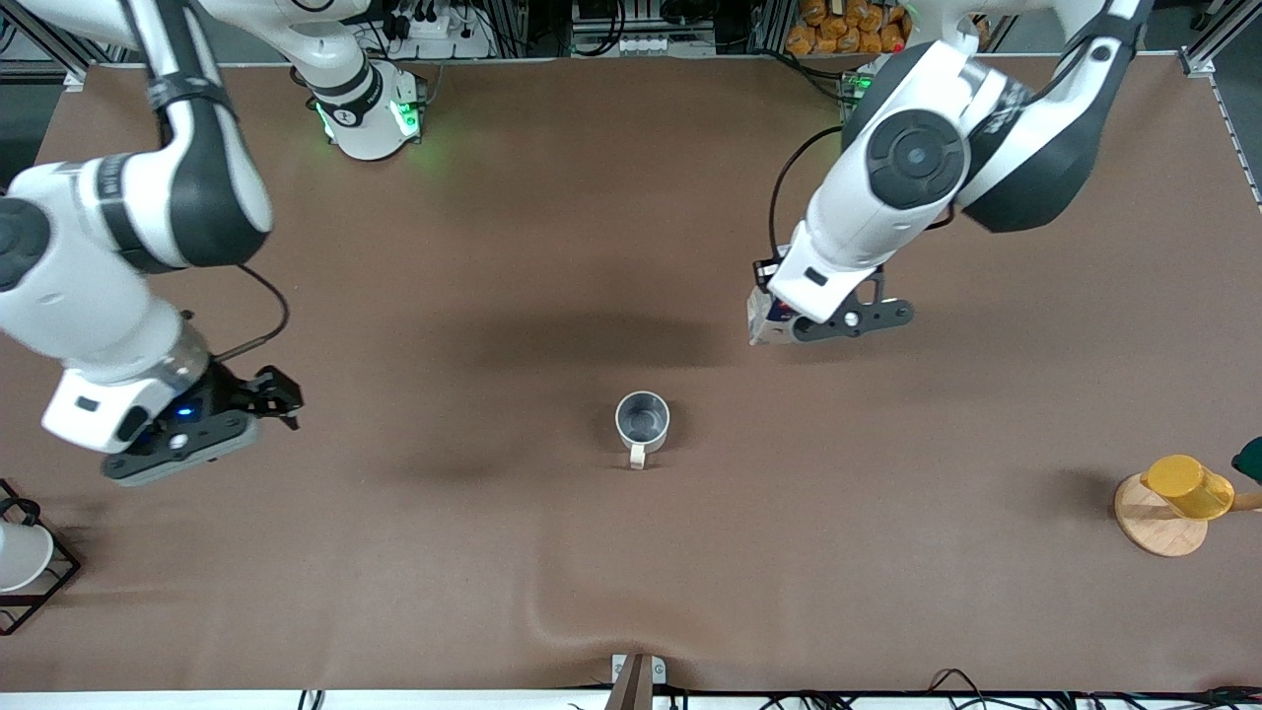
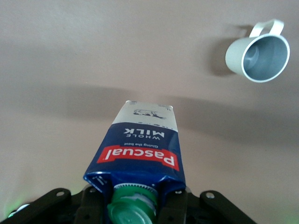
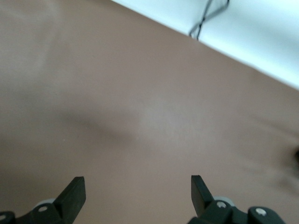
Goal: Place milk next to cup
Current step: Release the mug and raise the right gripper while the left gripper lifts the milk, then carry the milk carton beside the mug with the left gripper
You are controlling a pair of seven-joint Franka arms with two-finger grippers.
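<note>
While left jaws clamp milk [image 2: 140,154], right jaws gape wide, empty

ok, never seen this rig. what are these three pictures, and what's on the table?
Two white robot arms stand at a brown table, each ending in a two-fingered gripper. The big picture looks down from a high camera facing the robots; the other two come from cameras on each arm's wrist.

The left gripper is shut on the milk, a dark blue carton with a green cap, gripped near its top. Its wrist view shows the carton and, apart from it, the cup, a small grey mug standing upright, nearer to the front camera.

The right gripper waits over bare table at its own end, jaws open and holding nothing.

Also there: a yellow cup on a round wooden base at the left arm's end, and a white cup in a black wire frame at the right arm's end.
</note>
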